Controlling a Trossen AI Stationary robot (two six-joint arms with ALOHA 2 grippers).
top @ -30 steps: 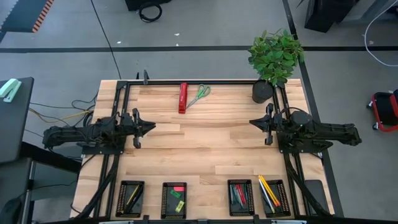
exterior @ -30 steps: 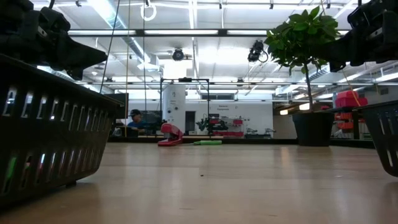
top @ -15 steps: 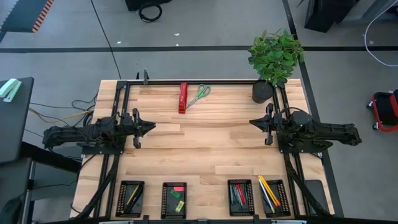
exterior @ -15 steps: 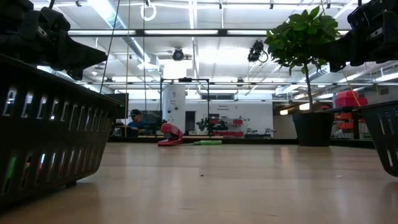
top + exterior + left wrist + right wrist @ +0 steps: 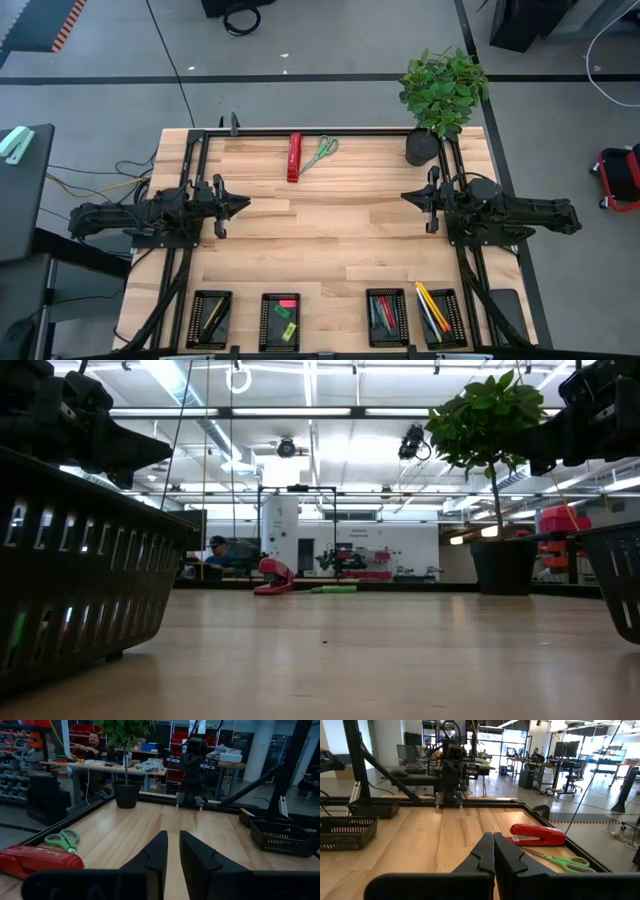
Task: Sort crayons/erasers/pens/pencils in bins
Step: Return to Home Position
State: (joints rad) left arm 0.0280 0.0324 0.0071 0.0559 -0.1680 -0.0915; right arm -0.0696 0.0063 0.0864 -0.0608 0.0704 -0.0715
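Both hands idle above the bare middle of the wooden tabletop (image 5: 320, 240): the left hand (image 5: 243, 205) holds nothing, its fingers a narrow slit apart, and the right hand (image 5: 406, 197), facing it from well across the boards, is pressed fully closed and equally empty. Along the tabletop's near edge sit the four black bins (image 5: 209, 318), holding pens (image 5: 213, 315), erasers (image 5: 287, 317), crayons (image 5: 385, 312) and pencils (image 5: 431, 306). At the far edge from the bins lie a red stapler (image 5: 294, 157) and green-handled scissors (image 5: 320, 153), with a potted plant (image 5: 443, 96) at the corner.
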